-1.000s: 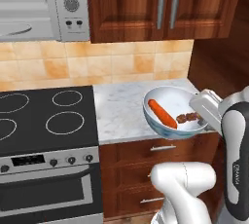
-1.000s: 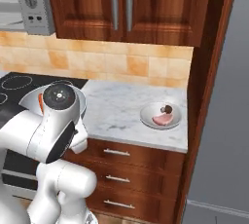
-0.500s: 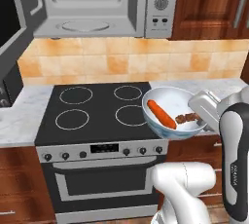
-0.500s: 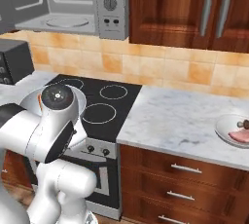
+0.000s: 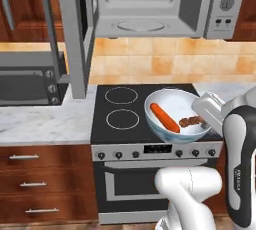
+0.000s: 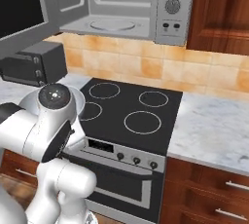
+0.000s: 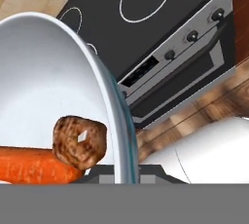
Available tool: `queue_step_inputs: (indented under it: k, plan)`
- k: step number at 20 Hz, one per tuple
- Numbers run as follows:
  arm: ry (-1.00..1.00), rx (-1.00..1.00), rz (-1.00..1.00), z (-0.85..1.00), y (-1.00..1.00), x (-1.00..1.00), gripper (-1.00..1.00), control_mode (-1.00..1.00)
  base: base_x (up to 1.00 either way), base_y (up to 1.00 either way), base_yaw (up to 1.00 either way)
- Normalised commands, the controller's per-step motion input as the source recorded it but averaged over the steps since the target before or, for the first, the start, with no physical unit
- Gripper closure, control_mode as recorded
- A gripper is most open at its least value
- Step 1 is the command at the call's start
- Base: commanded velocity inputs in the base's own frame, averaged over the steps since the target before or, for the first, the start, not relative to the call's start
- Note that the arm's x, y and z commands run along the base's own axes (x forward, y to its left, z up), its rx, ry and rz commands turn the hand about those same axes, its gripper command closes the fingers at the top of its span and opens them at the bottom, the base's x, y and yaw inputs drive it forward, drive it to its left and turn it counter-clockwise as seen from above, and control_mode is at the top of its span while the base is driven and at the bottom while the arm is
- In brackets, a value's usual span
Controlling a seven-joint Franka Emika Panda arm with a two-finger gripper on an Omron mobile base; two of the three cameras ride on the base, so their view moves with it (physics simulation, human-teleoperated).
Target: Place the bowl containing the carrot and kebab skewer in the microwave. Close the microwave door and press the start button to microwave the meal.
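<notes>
The end effector (image 5: 206,119) grips the rim of the bowl (image 5: 176,116), carrot (image 5: 165,117) and kebab skewer (image 5: 192,121) inside, over the stove (image 5: 120,109), with the open microwave (image 5: 150,4) above and slightly left, now centred after the base's leftward drive.

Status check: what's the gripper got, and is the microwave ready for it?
Gripper shut on bowl rim, held over stove. Carrot and kebab skewer inside. Microwave above, microwave door open.
</notes>
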Motion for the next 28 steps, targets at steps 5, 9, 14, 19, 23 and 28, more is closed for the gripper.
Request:
queue_step_inputs:
  k: [5, 9, 14, 19, 23, 28]
  plan:
    - [0.0, 0.0, 0.0, 0.0, 0.0, 0.0, 1.0, 1.0, 0.47, 0.02, 0.07]
    - [0.0, 0.0, 0.0, 0.0, 0.0, 0.0, 1.0, 1.0, 0.54, 0.0, 0.08]
    - [0.0, 0.0, 0.0, 0.0, 0.0, 0.0, 1.0, 1.0, 0.21, 0.0, 0.15]
    - [0.0, 0.0, 0.0, 0.0, 0.0, 0.0, 1.0, 1.0, 0.03, 0.0, 0.23]
    - [0.0, 0.0, 0.0, 0.0, 0.0, 0.0, 1.0, 1.0, 0.28, 0.0, 0.18]
    - [0.0, 0.0, 0.0, 0.0, 0.0, 0.0, 1.0, 1.0, 0.4, -0.03, 0.16]
